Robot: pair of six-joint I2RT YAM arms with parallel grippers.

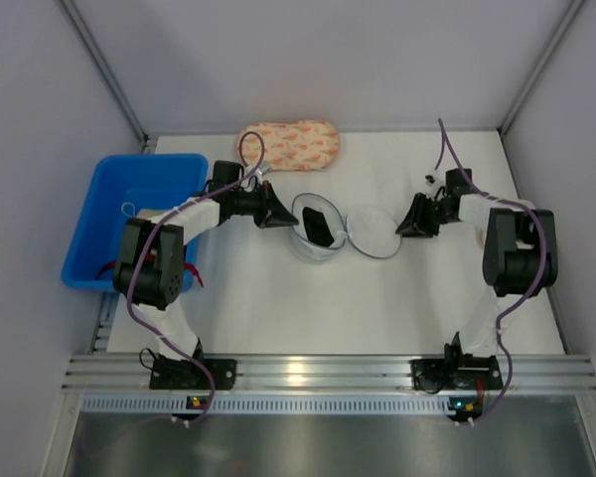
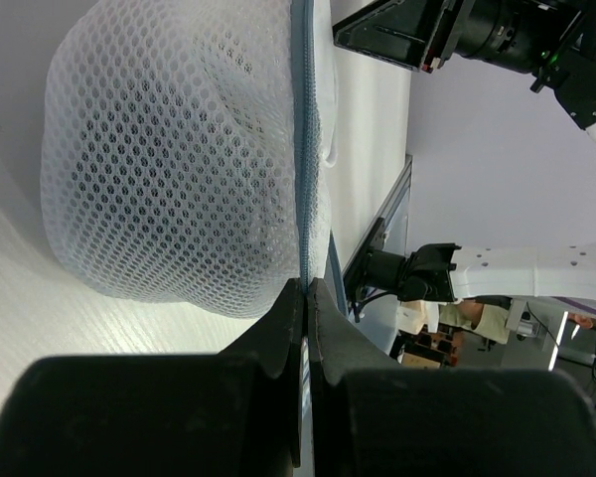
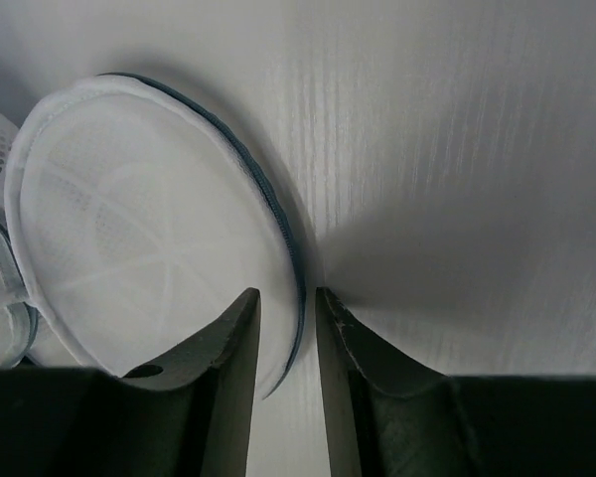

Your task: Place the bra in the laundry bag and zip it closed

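In the middle of the overhead frame the laundry bag sits on the white tabletop, open, with the black bra lying inside it and its round flap folded flat out to the right. The left hand comes in from the left, its jaws pinched shut on the bag's blue-edged rim, as its wrist view shows. At the flap's right edge, the right hand has its jaws narrow but not closed, the flap's thin rim passing between them. A blue bin stands at the left and a peach pouch lies at the top
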